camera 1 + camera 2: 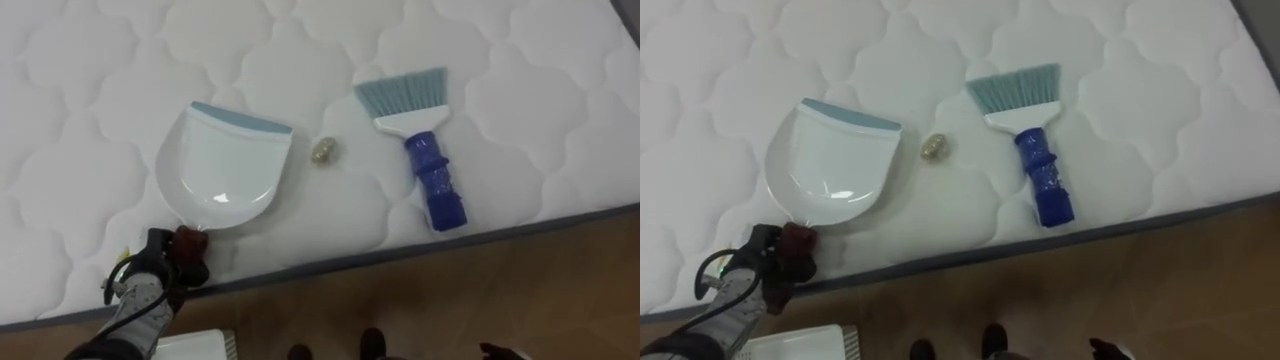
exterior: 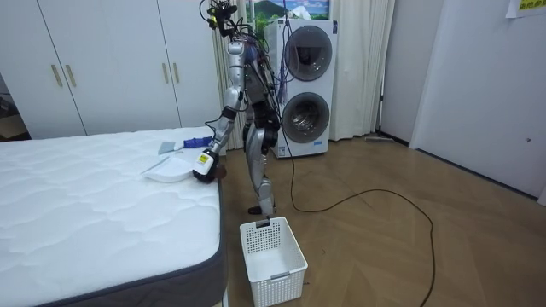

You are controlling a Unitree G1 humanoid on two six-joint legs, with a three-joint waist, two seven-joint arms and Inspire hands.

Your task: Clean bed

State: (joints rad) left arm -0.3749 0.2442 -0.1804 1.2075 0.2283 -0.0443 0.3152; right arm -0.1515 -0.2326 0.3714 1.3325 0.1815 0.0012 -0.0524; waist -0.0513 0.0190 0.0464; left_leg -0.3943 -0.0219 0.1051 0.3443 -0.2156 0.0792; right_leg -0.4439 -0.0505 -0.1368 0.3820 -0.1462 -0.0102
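Note:
A white dustpan [image 1: 222, 168] with a blue lip lies on the white quilted mattress [image 1: 90, 90], its lip pointing away from me. My left hand [image 1: 165, 270] is at the bed's near edge, its fingers curled round the dustpan's handle [image 1: 190, 242]. A small crumpled ball of litter [image 1: 325, 151] lies just right of the dustpan's lip. Further right lies a brush [image 1: 420, 135] with pale blue bristles and a blue handle pointing toward me. A dark bit of my right hand [image 1: 500, 352] shows at the bottom edge, low beside me.
I stand on the wooden floor at the bed's side. A white laundry basket [image 2: 273, 251] stands on the floor by my feet, near the bed's corner. Wardrobes and stacked washing machines [image 2: 305, 81] stand behind me.

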